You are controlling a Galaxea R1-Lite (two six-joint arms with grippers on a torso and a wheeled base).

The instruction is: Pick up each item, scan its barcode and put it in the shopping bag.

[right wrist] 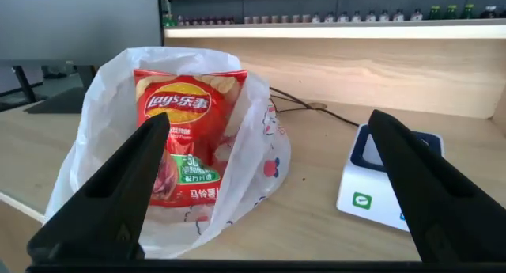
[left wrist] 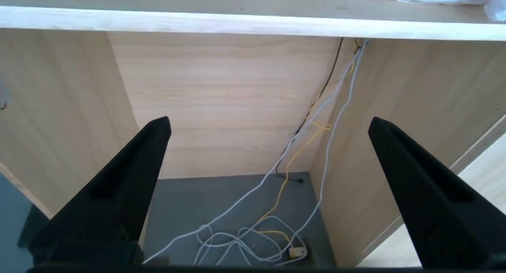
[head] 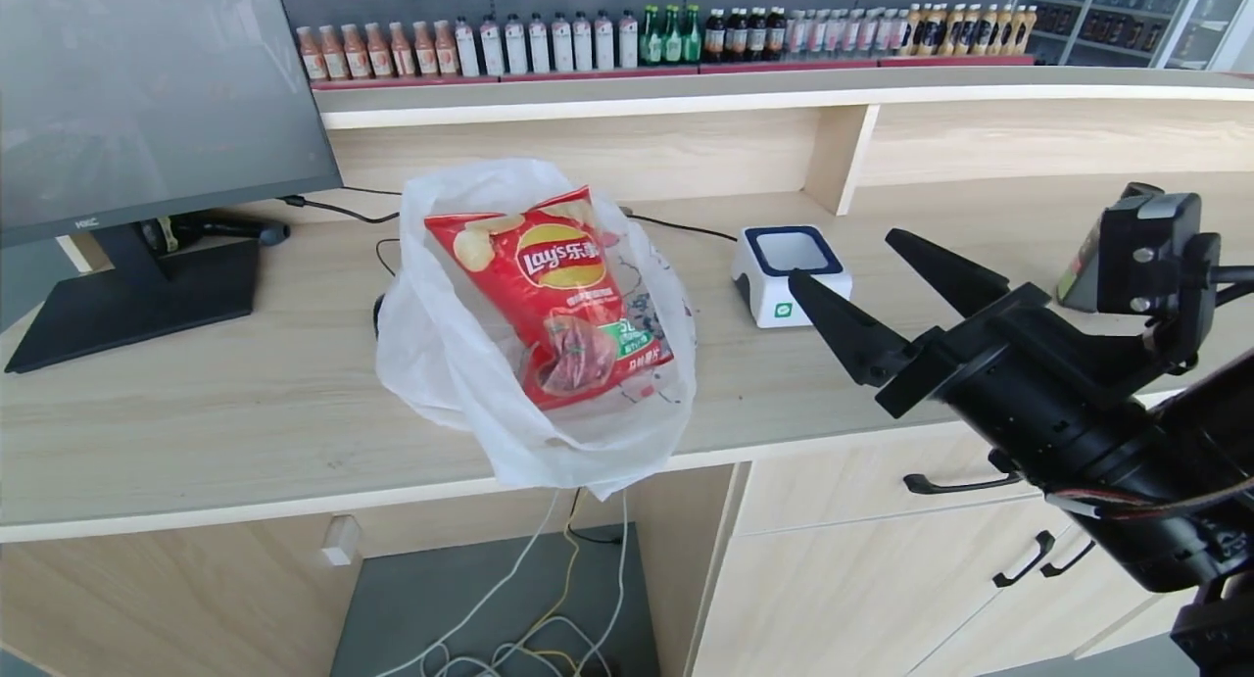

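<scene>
- Shopping bag: white translucent plastic, is sitting at the centre of the frame on the wooden counter, its lower edge hanging over the counter's front lip.
- Red chip packet: is lying inside the shopping bag, tilted, its top poking out of the bag's mouth.
- Barcode scanner: white box with a dark-rimmed top, is standing on the counter right of centre, apart from the bag.
- Right gripper: is hovering at the right of the frame above the counter, fingers spread wide and carrying nothing, pointing toward the bag and scanner.
- Left gripper: is hanging below the counter's edge, fingers parted and empty, facing loose cables on the floor.
- Monitor: is standing at the upper left, screen dark.
- Bottles: are lining the shelf along the top edge.
</scene>
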